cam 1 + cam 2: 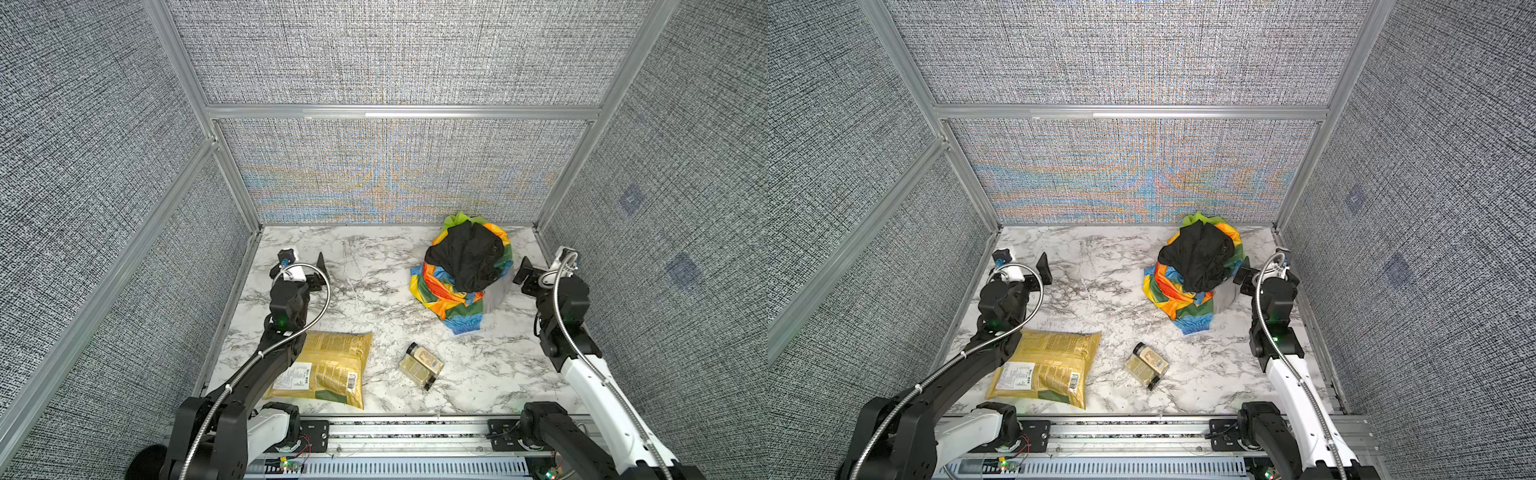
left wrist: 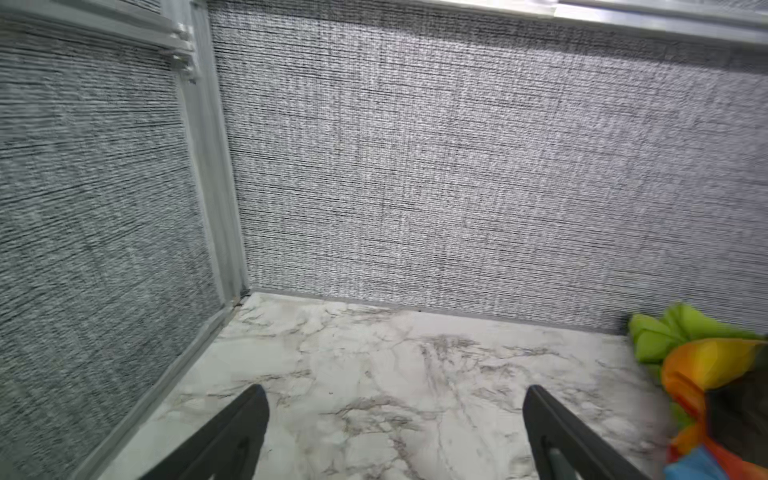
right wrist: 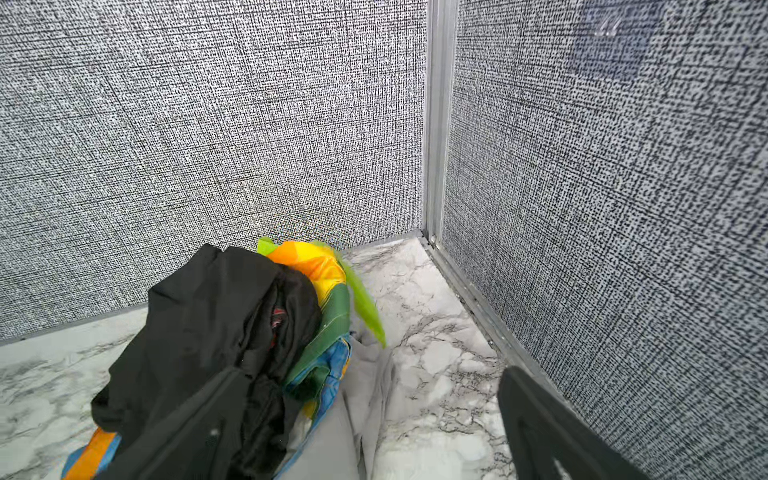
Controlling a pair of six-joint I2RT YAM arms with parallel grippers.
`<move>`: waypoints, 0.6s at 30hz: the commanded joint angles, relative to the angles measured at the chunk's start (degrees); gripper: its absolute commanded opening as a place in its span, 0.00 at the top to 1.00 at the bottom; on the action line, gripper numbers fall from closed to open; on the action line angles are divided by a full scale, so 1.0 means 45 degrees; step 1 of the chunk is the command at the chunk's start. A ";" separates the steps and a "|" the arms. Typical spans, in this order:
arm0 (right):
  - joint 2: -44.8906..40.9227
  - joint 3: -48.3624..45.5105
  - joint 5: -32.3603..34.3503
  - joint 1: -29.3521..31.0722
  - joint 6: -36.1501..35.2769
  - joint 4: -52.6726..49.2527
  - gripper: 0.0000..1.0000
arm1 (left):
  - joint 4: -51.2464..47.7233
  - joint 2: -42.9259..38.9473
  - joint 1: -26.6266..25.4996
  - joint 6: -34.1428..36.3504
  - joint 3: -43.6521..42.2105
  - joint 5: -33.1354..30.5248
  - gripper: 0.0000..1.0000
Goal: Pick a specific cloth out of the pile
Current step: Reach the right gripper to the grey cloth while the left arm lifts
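The left claw (image 2: 395,392) hangs spread above the counter (image 1: 374,257), the right claw (image 3: 372,374) spread just beside the pile (image 1: 461,266), with the grey cloth (image 3: 365,403) showing underneath.

I get top views from high above near edge, tilted down toward back wall (image 1: 395,174); both cover whole surface (image 1: 374,291). Left wrist view: low, close, facing back-left corner (image 2: 239,293). Right wrist view: low, facing back-right corner (image 3: 428,237). Both wrist views catch pile (image 3: 216,332).

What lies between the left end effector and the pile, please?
Bare marble tabletop separates the left end effector from the pile in both top views.
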 commanded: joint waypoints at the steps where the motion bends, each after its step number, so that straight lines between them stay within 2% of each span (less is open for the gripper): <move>1: 0.0495 0.0997 -0.0117 0.0019 0.1357 -0.2082 0.01 | -0.2728 0.0400 -0.0490 -0.1039 0.1850 0.1393 0.01; 4: 0.1063 0.2031 -0.0341 0.0029 0.2256 -0.3475 0.01 | -0.5037 0.1475 -0.0885 -0.1281 0.4467 0.2854 0.01; 6: 0.1377 0.2281 -0.1029 0.0085 0.2444 -0.3732 0.01 | -0.6512 0.2426 -0.1068 -0.1248 0.6191 0.3912 0.01; 11: 0.1762 0.2649 -0.2143 0.0220 0.3018 -0.4740 0.01 | -0.8812 0.4268 -0.1236 -0.0764 0.8987 0.7047 0.01; 14: 0.1850 0.2579 -0.2666 0.0228 0.3261 -0.5283 0.01 | -0.9537 0.4607 -0.1309 -0.0160 0.9292 0.7976 0.01; 18: 0.1812 0.2381 -0.3276 0.0223 0.3517 -0.6214 0.05 | -0.8652 0.3978 -0.1323 0.0115 0.7970 0.8270 0.01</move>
